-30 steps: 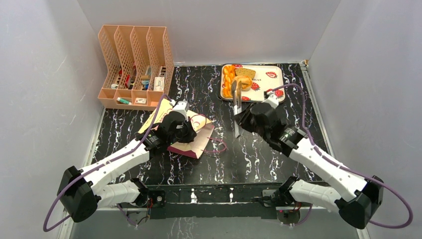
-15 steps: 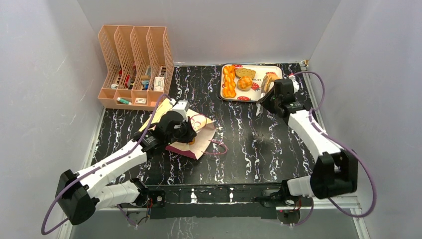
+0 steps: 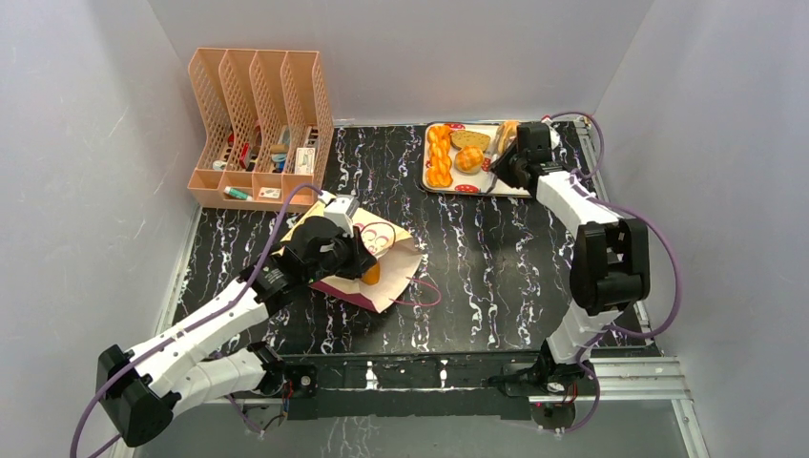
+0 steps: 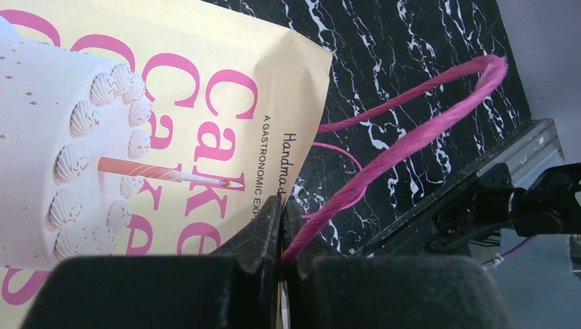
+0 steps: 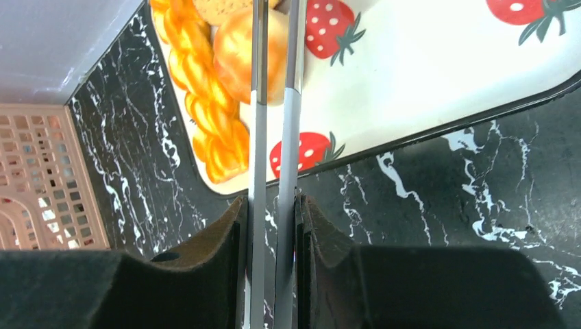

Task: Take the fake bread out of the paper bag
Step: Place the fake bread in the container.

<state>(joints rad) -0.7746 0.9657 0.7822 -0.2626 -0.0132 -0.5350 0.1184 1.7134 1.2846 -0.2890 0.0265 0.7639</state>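
**A:** Nearest you, your left gripper (image 4: 279, 218) pinches the bag (image 4: 205, 75) by its edge and cord (image 4: 411, 130). Jerk it and the bun (image 3: 371, 275) at its mouth could roll away.

**B:** And farther off?

**A:** Your right gripper (image 5: 273, 209) clamps tongs (image 5: 274, 137) over the tray (image 5: 445, 75). Swing low and you could knock the loaf (image 5: 205, 89) off.

Top view: steeply down on the tray (image 3: 482, 180) from high behind. Wrist views: close-range; the right's shares that tray.

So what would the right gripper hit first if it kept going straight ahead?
Probably the round bun on the strawberry tray: the tongs it grips stretch right over that bun, though their height above it is unclear.
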